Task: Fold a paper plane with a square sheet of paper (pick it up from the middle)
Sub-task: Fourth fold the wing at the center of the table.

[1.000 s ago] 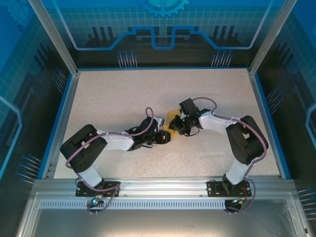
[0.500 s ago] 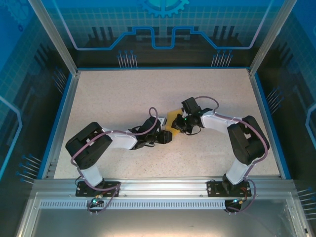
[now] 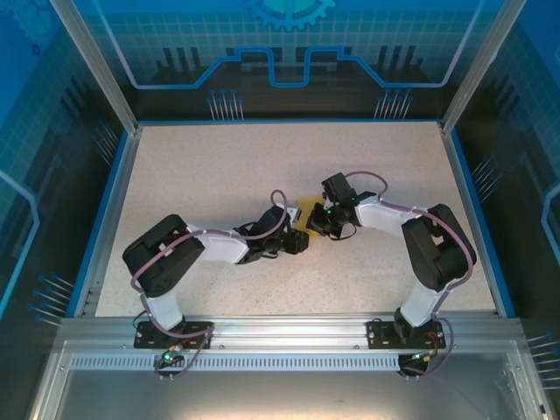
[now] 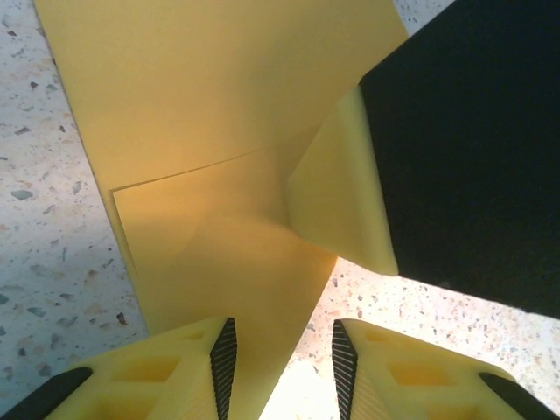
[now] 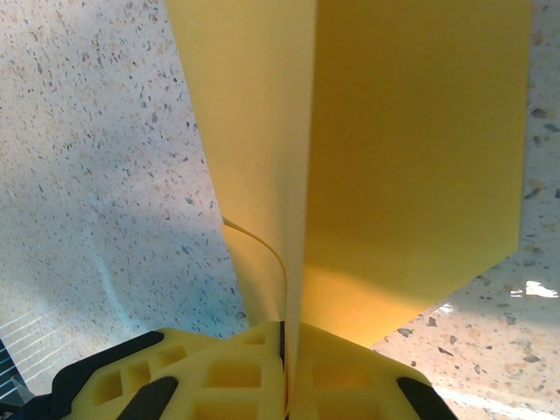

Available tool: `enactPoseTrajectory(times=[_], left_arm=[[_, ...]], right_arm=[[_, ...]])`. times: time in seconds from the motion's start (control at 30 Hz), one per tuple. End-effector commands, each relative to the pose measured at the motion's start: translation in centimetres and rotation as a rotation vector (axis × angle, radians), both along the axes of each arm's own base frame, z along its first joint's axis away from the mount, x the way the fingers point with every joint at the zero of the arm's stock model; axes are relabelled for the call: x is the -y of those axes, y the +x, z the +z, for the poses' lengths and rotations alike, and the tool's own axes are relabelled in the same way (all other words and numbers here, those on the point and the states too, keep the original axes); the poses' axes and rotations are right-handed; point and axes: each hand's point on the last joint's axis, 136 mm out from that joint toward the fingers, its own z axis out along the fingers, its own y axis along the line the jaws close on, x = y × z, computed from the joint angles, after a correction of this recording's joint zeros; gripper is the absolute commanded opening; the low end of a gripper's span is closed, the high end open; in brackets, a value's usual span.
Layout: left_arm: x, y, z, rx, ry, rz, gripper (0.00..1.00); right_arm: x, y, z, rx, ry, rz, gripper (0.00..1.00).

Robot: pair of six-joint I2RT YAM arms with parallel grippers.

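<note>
Where the two arms met, mid-counter: both tools sat at the orange-yellow sheet of paper (image 3: 305, 210), the left tool (image 3: 296, 243) nearer, the right tool (image 3: 315, 221) just beyond it.
Left tool: pads (image 4: 224, 354) stood apart with a clear gap between them. A folded strip of the sheet ran down into that gap; could not tell whether it touched either pad.
Right tool: jaws were pressed together on an upright fold of the sheet, its edge caught in the seam. One yellow finger (image 4: 337, 201) touched the paper beside a crease.
Sheet: partly folded, one layer flat on the counter (image 3: 219, 166), another raised.
Counter: pale, speckled, blue-edged at the far side.
</note>
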Motion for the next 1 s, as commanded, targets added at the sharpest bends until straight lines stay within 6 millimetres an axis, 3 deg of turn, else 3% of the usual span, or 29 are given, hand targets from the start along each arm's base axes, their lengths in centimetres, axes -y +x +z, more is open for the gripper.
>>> enactPoseTrajectory(times=[0.0, 0.3, 0.5, 0.73, 0.97], left_arm=[[0.5, 0.7, 0.0, 0.064, 0.050, -0.015, 0.37], [0.5, 0.7, -0.6, 0.157, 0.130, -0.026, 0.32], [0.9, 0.7, -0.5, 0.201, 0.151, -0.046, 0.35], [1.3, 0.4, 1.0, 0.249, 0.105, -0.062, 0.42], [1.2, 0.6, -0.2, 0.241, 0.144, -0.071, 0.42]], right_arm=[[0.9, -0.4, -0.4, -0.039, 0.001, -0.029, 0.04], [0.9, -0.4, -0.3, -0.060, 0.035, -0.050, 0.03], [0.6, -0.4, 0.0, -0.076, 0.066, -0.060, 0.03], [0.9, -0.4, 0.1, -0.083, 0.071, -0.073, 0.04], [0.7, -0.5, 0.2, -0.093, 0.087, -0.077, 0.04]])
